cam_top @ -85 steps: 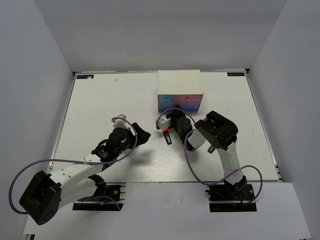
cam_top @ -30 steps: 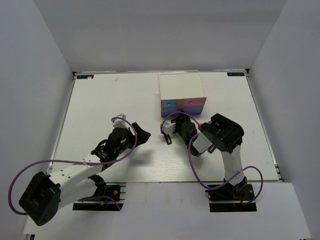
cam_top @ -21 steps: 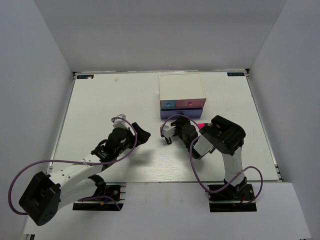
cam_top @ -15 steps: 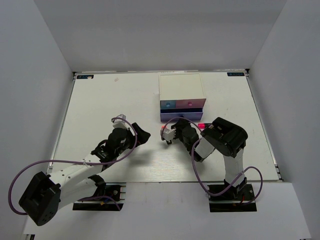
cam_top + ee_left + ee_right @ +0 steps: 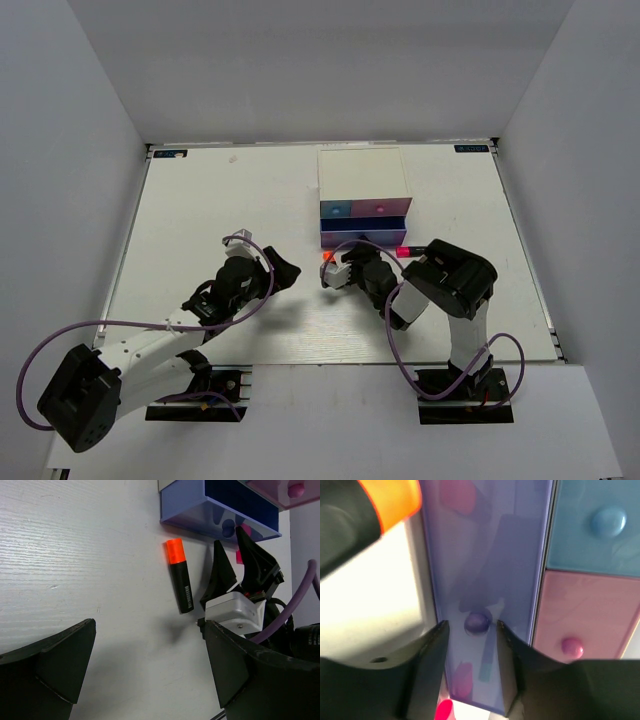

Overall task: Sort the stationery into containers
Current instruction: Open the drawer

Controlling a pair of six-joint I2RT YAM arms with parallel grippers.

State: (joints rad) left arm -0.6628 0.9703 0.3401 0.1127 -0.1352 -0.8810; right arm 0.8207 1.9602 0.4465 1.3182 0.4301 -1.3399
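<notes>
The white box (image 5: 362,172) stands at mid-table with its wide blue-purple drawer (image 5: 364,236) pulled out toward me. My right gripper (image 5: 336,272) faces that drawer's front; its fingers (image 5: 434,650) flank the round knob (image 5: 478,622) with a gap on each side, open. An orange-capped highlighter (image 5: 327,259) lies on the table just left of the right gripper, clear in the left wrist view too (image 5: 180,577). A pink-capped highlighter (image 5: 405,250) lies to the right of it. My left gripper (image 5: 283,268) hovers open and empty to the left.
Above the open drawer, the blue drawer (image 5: 600,525) and the pink drawer (image 5: 580,615) are shut. Pink and green blurs are reflected in the glossy purple front. A purple cable (image 5: 350,243) loops over the right wrist. Walls close in the table on three sides.
The right gripper has drawn back toward me, pulling the wide drawer out, and its jaws have widened off the knob. The left arm has not moved.
</notes>
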